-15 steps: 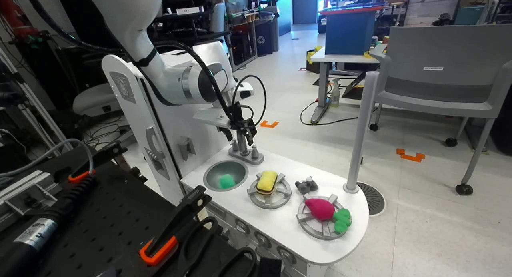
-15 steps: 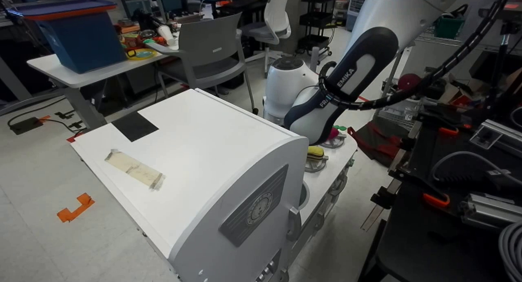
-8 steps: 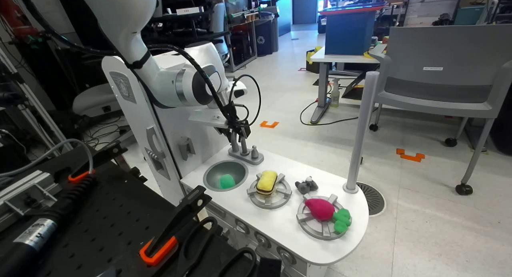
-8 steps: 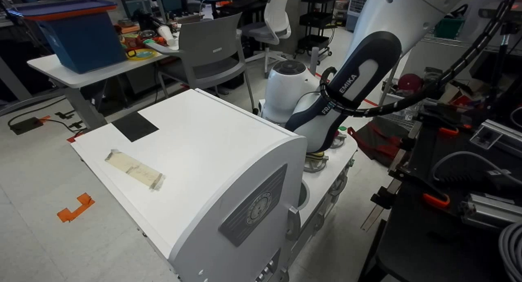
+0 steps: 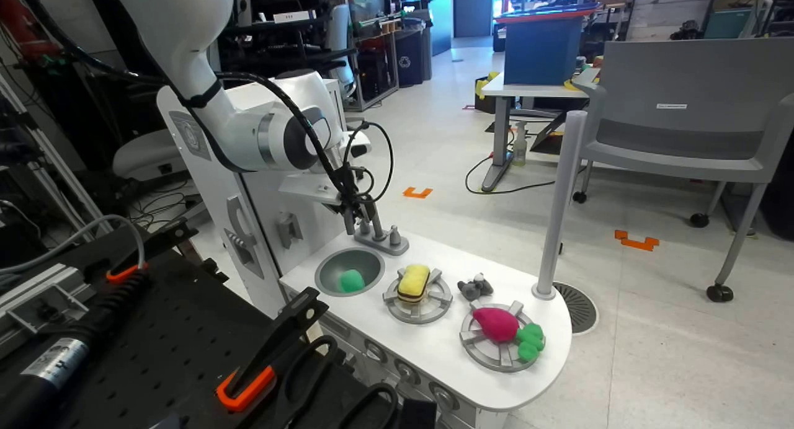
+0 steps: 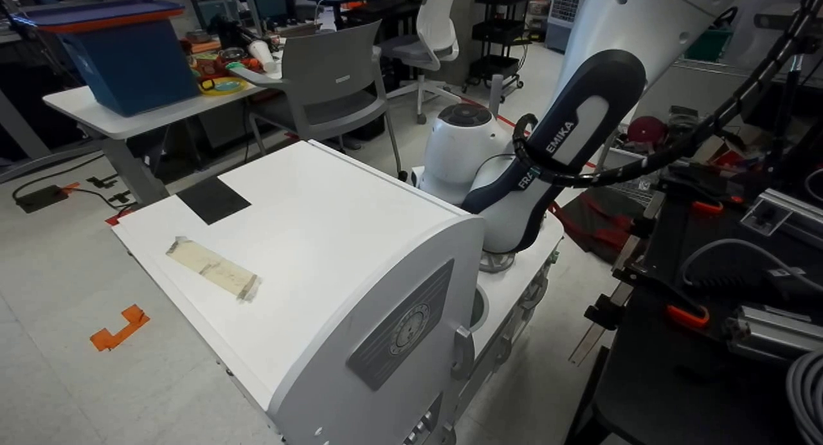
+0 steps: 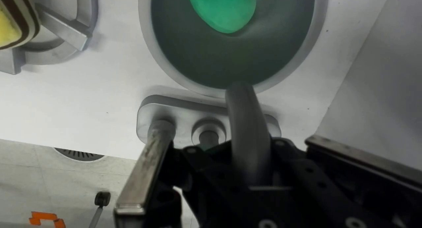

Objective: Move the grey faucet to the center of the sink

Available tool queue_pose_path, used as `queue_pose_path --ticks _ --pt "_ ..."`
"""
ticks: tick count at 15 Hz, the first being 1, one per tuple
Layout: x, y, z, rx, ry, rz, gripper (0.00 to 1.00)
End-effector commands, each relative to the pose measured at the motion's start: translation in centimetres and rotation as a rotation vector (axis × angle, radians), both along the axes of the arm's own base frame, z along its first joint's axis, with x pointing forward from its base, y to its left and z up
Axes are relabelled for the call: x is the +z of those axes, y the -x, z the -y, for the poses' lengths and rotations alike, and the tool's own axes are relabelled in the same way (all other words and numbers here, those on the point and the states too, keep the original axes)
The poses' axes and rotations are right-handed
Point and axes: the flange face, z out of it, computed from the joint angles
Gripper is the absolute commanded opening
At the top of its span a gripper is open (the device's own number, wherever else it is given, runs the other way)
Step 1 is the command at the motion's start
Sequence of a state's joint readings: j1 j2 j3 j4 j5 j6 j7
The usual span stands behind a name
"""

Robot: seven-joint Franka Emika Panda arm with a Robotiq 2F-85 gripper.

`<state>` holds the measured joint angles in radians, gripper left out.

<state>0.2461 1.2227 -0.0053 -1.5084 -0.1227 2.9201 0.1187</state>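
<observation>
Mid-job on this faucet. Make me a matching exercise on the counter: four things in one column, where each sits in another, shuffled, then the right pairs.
1. grey faucet
2. green object
3. yellow striped toy
4. pink-and-green toy

A. on the farther burner, away from the sink
B. on the nearer burner, next to the sink
C. base set beside the sink
D. inside the sink

Pairs: 1-C, 2-D, 3-B, 4-A

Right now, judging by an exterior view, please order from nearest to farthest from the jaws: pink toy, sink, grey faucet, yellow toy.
1. Grey faucet: its spout is between the jaws.
2. Sink: just beside the faucet's base.
3. Yellow toy: on the burner beside the sink.
4. Pink toy: farthest, toward the counter's rounded end.
</observation>
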Motion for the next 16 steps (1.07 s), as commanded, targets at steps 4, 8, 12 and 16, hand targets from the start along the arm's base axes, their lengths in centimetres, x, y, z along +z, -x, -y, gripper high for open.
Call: queue_pose_path --ticks 4,8,12,16 --pt "-0.6 2.6 -2.3 -0.037 -0.030 -0.031 0.34" --pt "1.5 2.4 -2.1 -0.129 -0.003 -0.042 0.62" --pt "3.4 3.7 -1.7 -0.226 0.040 -0.068 0.92" --pt "6.4 6.8 -1.1 -0.302 0.065 -0.202 1.00"
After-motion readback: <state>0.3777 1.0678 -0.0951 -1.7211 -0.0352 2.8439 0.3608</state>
